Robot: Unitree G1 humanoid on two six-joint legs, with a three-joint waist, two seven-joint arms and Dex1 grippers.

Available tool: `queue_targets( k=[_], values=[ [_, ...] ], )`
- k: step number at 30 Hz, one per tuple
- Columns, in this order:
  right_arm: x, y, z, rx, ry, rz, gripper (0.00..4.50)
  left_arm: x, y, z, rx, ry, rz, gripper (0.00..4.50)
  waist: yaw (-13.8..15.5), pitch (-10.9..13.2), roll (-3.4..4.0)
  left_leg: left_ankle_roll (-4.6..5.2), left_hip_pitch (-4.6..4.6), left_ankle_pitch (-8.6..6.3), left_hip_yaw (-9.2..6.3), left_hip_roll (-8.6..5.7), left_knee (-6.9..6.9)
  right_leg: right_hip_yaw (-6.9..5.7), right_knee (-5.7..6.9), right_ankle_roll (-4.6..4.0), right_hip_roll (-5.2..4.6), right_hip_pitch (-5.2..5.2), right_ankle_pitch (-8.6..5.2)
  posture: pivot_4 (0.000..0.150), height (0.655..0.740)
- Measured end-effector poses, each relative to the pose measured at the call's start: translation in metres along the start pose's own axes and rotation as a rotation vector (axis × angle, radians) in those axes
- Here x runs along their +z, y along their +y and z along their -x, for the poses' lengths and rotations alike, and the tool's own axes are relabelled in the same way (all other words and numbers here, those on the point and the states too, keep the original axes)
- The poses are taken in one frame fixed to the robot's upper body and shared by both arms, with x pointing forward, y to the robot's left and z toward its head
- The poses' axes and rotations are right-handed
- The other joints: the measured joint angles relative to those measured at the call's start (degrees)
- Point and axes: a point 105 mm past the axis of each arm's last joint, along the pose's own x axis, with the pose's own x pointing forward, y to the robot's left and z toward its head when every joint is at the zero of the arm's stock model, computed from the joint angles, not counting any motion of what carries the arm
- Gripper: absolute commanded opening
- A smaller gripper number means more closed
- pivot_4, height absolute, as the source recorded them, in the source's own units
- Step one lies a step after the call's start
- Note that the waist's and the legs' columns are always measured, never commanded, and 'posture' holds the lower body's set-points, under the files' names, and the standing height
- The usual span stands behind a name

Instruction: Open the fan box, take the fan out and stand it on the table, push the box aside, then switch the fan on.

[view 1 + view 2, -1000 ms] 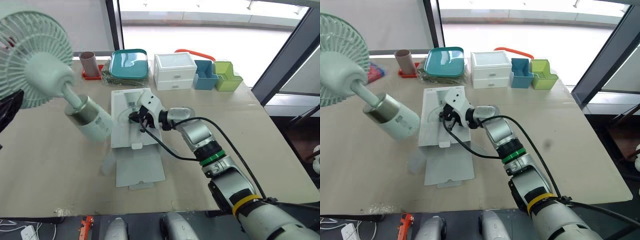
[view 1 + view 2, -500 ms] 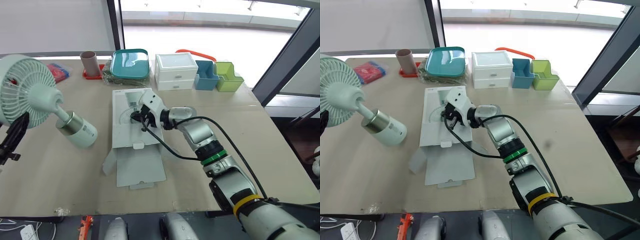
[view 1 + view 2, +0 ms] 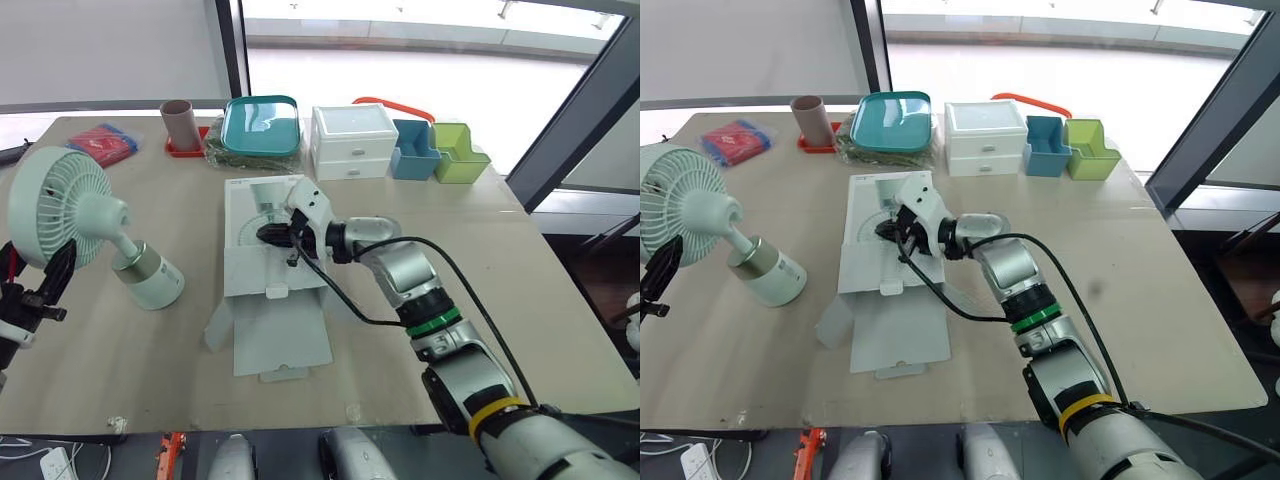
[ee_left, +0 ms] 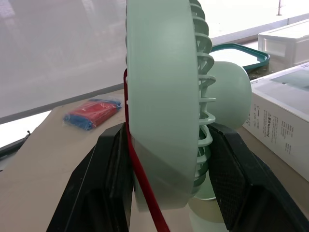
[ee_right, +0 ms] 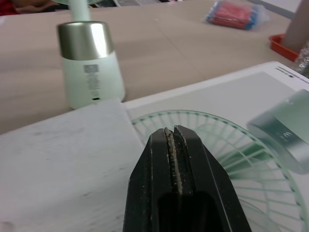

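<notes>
Step in hand: standing the fan. Box is already open and the fan is out.

Pale-green plastic fan with round ribbed grille [image 3: 62, 208] is left of the box, apart from it and tilted. Its head leans away from the box, and its base is at or just above the beige table top [image 3: 120, 370]; can't tell which.

L gripper [image 4: 166, 140] is clamped across the grille, one black textured finger on each face. R gripper [image 5: 174, 137] has fingers pressed together, holding nothing, tips over the lid of the flat white cardboard box [image 3: 245, 272].

Next, prob.: tip fan upright, seat base flat, let go w/o toppling it. Then R shoves box aside.

Materials:
- Fan is matte plastic w/ smooth domed hub, slim neck and cylinder base w/ silver metallic collar. Looks top-heavy.
- Box is thin card, fan print on lid, end flap open twd robot. Should slide easily.
</notes>
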Motion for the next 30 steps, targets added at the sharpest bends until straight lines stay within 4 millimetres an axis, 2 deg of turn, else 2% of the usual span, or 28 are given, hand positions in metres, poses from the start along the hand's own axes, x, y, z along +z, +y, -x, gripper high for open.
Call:
queue_targets(
  k=[2,6,8,9,14,17,24,25,27,29,30],
  values=[
    [0.007,0.009,0.005,0.052,-0.038,0.02,0.0,-0.001,0.002,-0.002,0.018,0.0,0.001,1.94,0.0,0.0,0.0,-0.02,-0.02,-0.01,-0.04,0.0,0.0,-0.05,-0.02,0.0,-0.03,0.01,0.0,0.15,0.74],
    [0.017,0.023,0.004,0.15,-0.116,0.013,0.0,-0.002,-0.003,-0.007,0.014,-0.005,0.004,1.94,0.0,0.0,0.02,-0.02,0.01,-0.01,-0.08,0.0,0.0,-0.09,-0.02,-0.04,-0.01,0.03,0.02,0.15,0.74],
    [0.022,0.033,0.014,0.193,-0.144,0.02,0.0,-0.002,-0.004,-0.007,0.018,-0.003,0.007,1.94,0.2,0.0,0.03,-0.03,-0.03,-0.01,-0.17,-0.04,0.01,-0.17,-0.03,0.01,-0.07,0.07,-0.01,0.15,0.74],
    [0.026,0.038,0.026,0.217,-0.159,0.03,0.0,-0.002,-0.004,-0.007,0.024,0.001,0.007,1.94,0.5,0.0,0.03,-0.03,-0.07,-0.01,-0.22,-0.11,0.01,-0.21,-0.08,0.03,-0.14,0.08,-0.02,0.15,0.74],
    [0.04,0.047,0.047,0.256,-0.221,0.045,0.0,-0.005,-0.006,-0.008,0.049,0.001,0.015,1.94,0.6,0.0,0.05,-0.03,0.07,0.0,-0.22,-0.12,0.02,-0.18,-0.06,0.01,-0.12,0.17,0.0,0.15,0.74],
    [0.04,0.053,0.053,0.28,-0.227,0.034,0.0,-0.005,-0.009,-0.008,0.058,0.0,0.021,1.94,0.6,0.0,0.08,-0.06,0.07,0.02,-0.29,-0.1,0.02,-0.2,-0.04,-0.02,-0.07,0.18,0.01,0.15,0.74],
    [0.038,0.049,0.054,0.258,-0.207,0.021,0.0,-0.005,-0.012,-0.01,0.07,-0.009,0.057,1.94,0.7,0.1,0.09,-0.1,0.03,0.04,-0.34,-0.13,0.03,-0.23,-0.04,-0.01,-0.07,0.19,0.01,0.15,0.74],
    [0.037,0.049,0.055,0.256,-0.204,0.02,0.0,-0.005,-0.013,-0.01,0.063,-0.01,0.057,2.43,0.7,0.1,0.09,-0.1,0.03,0.04,-0.34,-0.14,0.03,-0.22,-0.04,0.0,-0.08,0.19,0.01,0.15,0.74],
    [0.037,0.049,0.055,0.253,-0.202,0.02,0.0,-0.006,-0.015,-0.012,0.049,-0.009,0.08,3.0,0.8,0.1,0.09,-0.1,0.03,0.04,-0.35,-0.14,0.03,-0.23,-0.04,0.0,-0.08,0.19,0.01,0.15,0.74],
    [0.036,0.049,0.055,0.251,-0.197,0.02,0.0,-0.007,-0.018,-0.014,0.034,-0.002,0.115,3.87,1.0,0.1,0.09,-0.11,0.02,0.04,-0.36,-0.14,0.04,-0.24,-0.04,0.0,-0.08,0.19,0.01,0.15,0.74],
    [0.036,0.049,0.055,0.252,-0.197,0.02,0.0,-0.007,-0.019,-0.015,0.031,0.004,0.119,4.09,1.0,0.1,0.09,-0.11,0.02,0.04,-0.36,-0.14,0.04,-0.24,-0.04,0.0,-0.08,0.19,0.01,0.15,0.74]
  ],
)
